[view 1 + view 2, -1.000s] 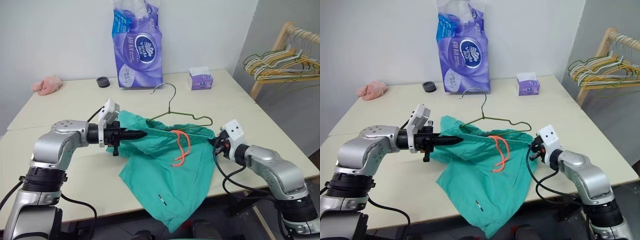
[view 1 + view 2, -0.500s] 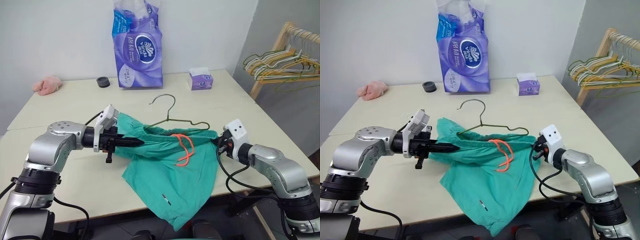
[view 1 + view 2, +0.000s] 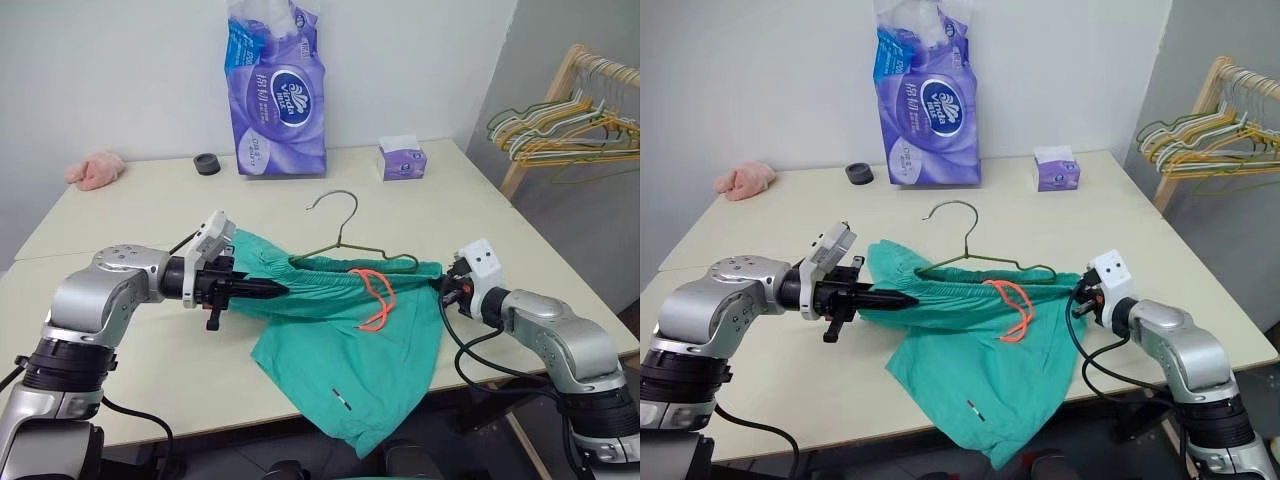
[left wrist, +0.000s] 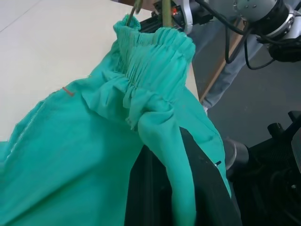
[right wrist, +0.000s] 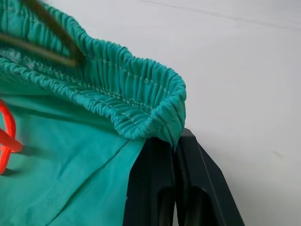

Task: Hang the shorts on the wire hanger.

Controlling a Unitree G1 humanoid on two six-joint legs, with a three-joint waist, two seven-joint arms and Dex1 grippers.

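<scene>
Teal-green soft cloth shorts point(image 3: 345, 330) hang stretched between your two arms above the pale bench point(image 3: 130, 200), and the stretch is the point: you hold the gathered elastic waistband taut at both ends so its mouth stays open as a long slot. Your left gripper point(image 3: 268, 289) has its jaws pressed together on a fold of the waistband at one end; the left wrist view shows cloth bunched between the black fingers point(image 4: 197, 179). Your right gripper point(image 3: 1077, 297) pinches the opposite end of the band the same way, jaws closed on the hem.

The thin dark olive-green wire hanger point(image 3: 352, 252) sits along the far edge of the waistband, its small hook rising clear above the cloth and its lower bar apparently tucked into or just behind the band; which of the two I cannot tell. The thin orange-pink drawstring point(image 3: 376, 297) dangles loose in front. The legs of the shorts droop over the near bench edge, so the hanger likely carries little of their weight yet.
</scene>
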